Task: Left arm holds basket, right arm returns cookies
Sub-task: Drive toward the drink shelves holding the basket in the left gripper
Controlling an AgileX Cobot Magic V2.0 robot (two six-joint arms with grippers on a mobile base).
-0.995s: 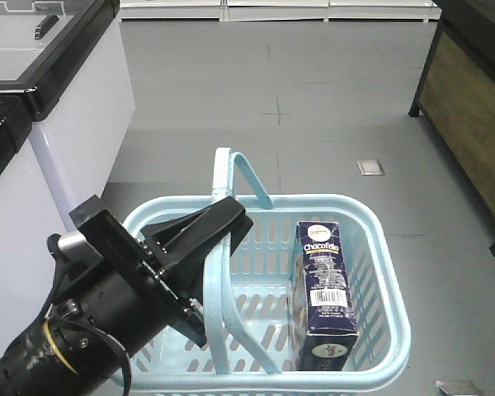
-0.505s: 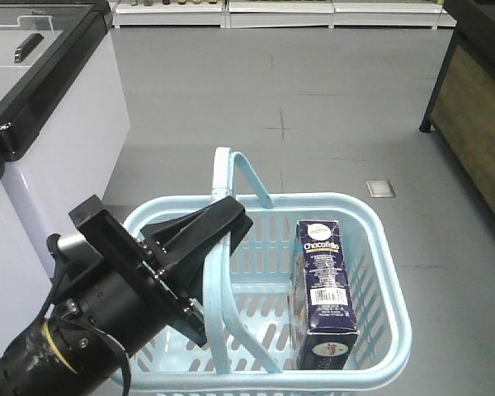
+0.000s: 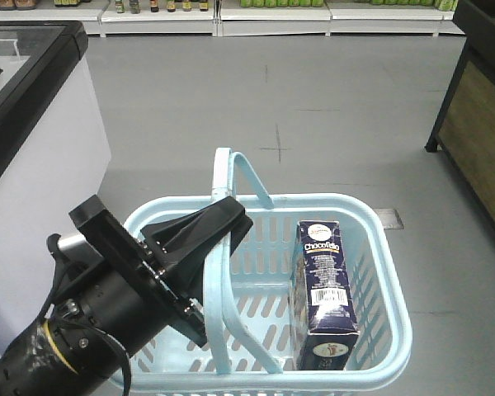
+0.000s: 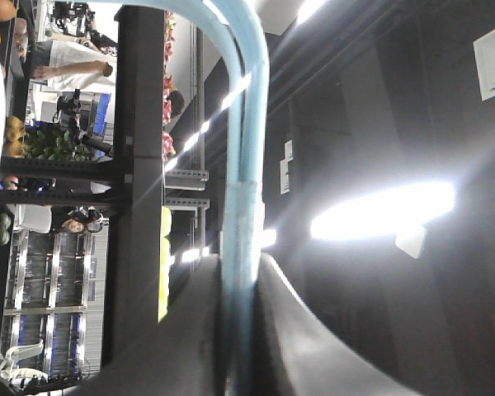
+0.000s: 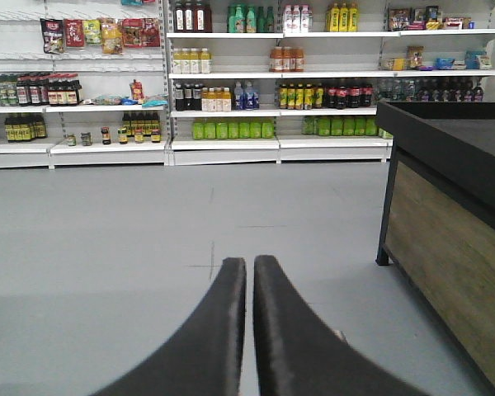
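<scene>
The cookies [image 3: 323, 285], a tall navy box with its barcode side toward the front camera, stand leaning slightly in the right half of the basket [image 3: 378, 247]. The box's foot is close to the basket's near right corner.

At the left edge of the front view is a white cabinet [image 3: 41, 157] with a black top. The left arm [image 3: 91, 330] rises from the lower left corner. Its left pincer [image 3: 217, 221] is clamped on a hoop handle [image 3: 223, 173] above the basket's left half. In the left wrist view the pale blue handle [image 4: 241, 165] runs straight between the two black fingers [image 4: 313, 346], which press it on both sides. Grey floor [image 3: 313, 107] lies beyond the basket, and a dark wood-panelled counter [image 3: 478, 124] stands at the right edge.

In the right wrist view the right pincer [image 5: 249, 262] has its fingers drawn together, with only a thin slit between them. It points across the floor toward store shelves [image 5: 231, 82] lined with bottles.
</scene>
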